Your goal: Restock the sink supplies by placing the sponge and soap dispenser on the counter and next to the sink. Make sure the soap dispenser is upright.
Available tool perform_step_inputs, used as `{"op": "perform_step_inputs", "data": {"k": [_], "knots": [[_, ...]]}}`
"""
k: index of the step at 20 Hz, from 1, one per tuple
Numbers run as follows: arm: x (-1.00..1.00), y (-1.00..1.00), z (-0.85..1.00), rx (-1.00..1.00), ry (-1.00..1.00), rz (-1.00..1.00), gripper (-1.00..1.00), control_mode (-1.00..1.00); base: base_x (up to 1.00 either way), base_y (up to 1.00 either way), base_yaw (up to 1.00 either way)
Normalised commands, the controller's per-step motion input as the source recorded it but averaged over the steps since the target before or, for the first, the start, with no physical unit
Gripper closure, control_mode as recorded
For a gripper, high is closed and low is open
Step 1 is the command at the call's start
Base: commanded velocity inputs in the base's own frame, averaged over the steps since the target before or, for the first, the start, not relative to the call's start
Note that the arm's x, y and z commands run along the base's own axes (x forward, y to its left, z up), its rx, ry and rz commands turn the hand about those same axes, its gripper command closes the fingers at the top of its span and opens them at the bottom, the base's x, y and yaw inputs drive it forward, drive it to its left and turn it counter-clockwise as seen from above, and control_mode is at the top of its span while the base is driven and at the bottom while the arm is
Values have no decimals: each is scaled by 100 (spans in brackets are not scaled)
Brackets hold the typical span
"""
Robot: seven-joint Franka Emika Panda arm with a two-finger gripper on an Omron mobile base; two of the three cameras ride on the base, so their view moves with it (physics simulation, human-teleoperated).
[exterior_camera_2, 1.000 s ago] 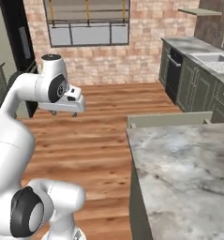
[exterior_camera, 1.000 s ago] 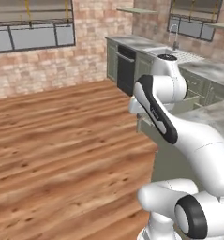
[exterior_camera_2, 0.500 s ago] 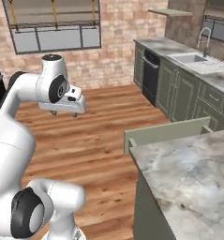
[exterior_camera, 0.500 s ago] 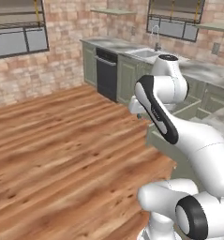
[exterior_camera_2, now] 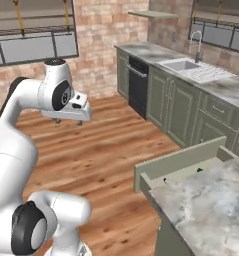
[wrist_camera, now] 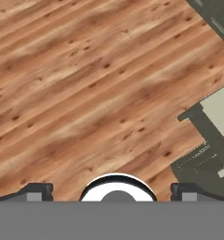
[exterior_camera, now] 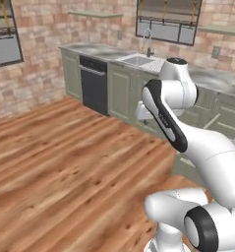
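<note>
The sink lies lengthwise along the bench against the brick wall, while the arm's jaws hang wide apart and empty above wooden floor.

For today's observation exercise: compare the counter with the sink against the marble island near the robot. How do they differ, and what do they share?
The counter runs along the brick wall under a window; the island stands free on the wood floor. The counter holds a sink with a tall faucet; the island top has neither. The cabinet doors under the counter are closed, while a drawer at the island stands pulled open. Both have pale veined marble tops over green fronts.
</note>
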Motion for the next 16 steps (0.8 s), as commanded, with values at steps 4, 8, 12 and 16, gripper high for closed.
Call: {"op": "perform_step_inputs", "data": {"k": [4, 8, 12, 16], "knots": [[0, 0, 0, 0, 0, 0, -100, 100, 67, 46, -40], [0, 0, 0, 0, 0, 0, -100, 100, 52, 56, -41], [0, 0, 0, 0, 0, 0, -100, 100, 44, 63, -40], [0, 0, 0, 0, 0, 0, -100, 100, 51, 53, -43]]}}
